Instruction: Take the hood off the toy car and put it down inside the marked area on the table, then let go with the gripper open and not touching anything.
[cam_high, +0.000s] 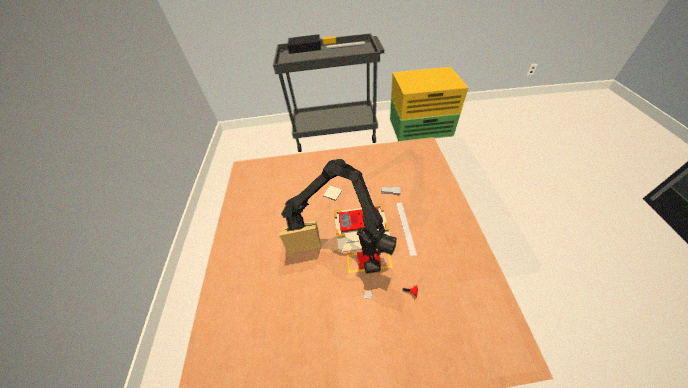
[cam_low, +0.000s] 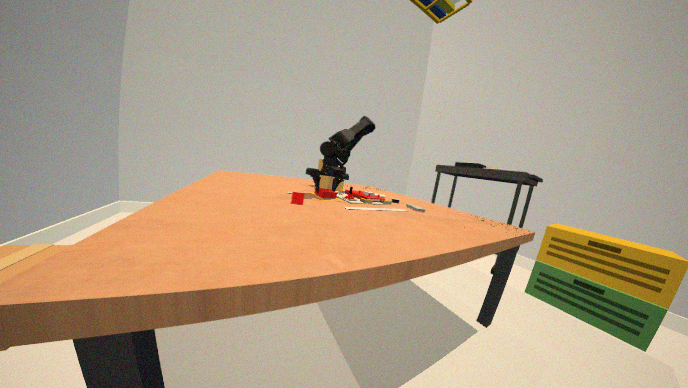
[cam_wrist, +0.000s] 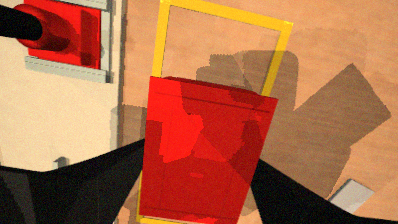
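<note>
We have the gripper (cam_wrist: 197, 200) pinching the red hood (cam_wrist: 205, 150) by its side edges, held over the near part of the yellow marked area (cam_wrist: 222, 15). The hood looks like a thin, stiff, light panel with smooth faces, so we judge it could slip; the edge hold across its width seems right.

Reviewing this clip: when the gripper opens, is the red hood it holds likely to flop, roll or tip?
The red hood looks like a flat, straight-edged panel, so it is probably stiff, not floppy. With no rounded sides showing, it seems unlikely to roll. The gripper is shut on it over the yellow marked area; its height above the table is unclear, so it may shift slightly.
</note>
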